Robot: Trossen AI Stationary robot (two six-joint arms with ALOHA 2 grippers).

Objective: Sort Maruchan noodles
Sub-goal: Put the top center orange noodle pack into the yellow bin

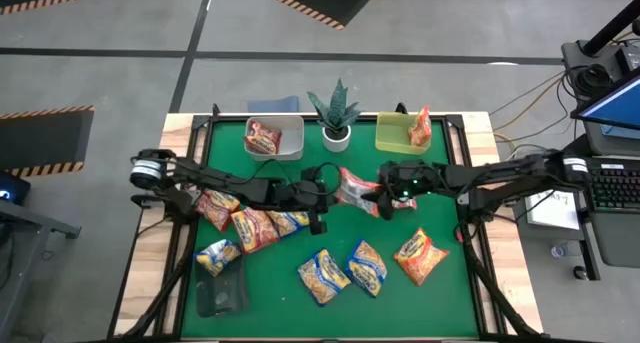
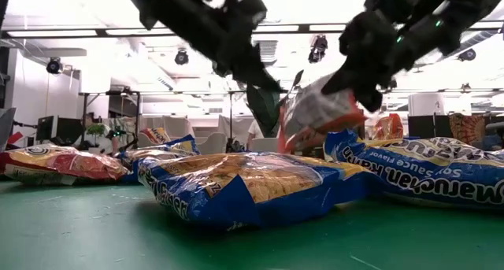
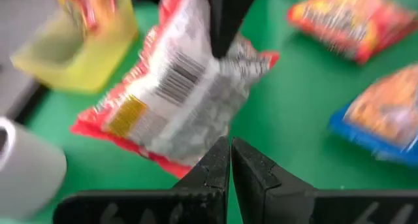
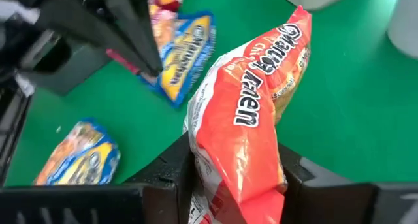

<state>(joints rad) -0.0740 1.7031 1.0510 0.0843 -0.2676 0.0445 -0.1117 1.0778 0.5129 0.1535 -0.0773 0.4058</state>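
Note:
A red-white Maruchan packet [image 1: 354, 188] is in my right gripper [image 1: 383, 198] at the middle of the green mat; it also shows in the low view [image 2: 319, 112]. My left gripper [image 3: 230, 160] is shut and stands just left of that packet, touching nothing I can see. Several yellow-blue packets [image 1: 366, 267] and orange-red packets [image 1: 420, 256] lie flat on the mat. One red packet [image 1: 263, 136] lies in a clear bin, and an orange one [image 1: 419, 129] leans in a yellow-green bin. My right gripper pinches the red-white packet between its two fingers [image 4: 171, 168], at the packet's end nearest the wrist [image 4: 235, 178]. The fingers come from the table's right, slanting down. The packet juts out beyond the fingers toward the left arm, tilted, and looks lifted off the mat.
A potted green plant [image 1: 336, 115] stands between the clear bin [image 1: 288, 148] and the yellow-green bin [image 1: 392, 135] at the far edge. A dark tray [image 1: 222, 295] sits at the near left. The packets lie in two clusters, left [image 1: 250, 228] and near-middle [image 1: 322, 276].

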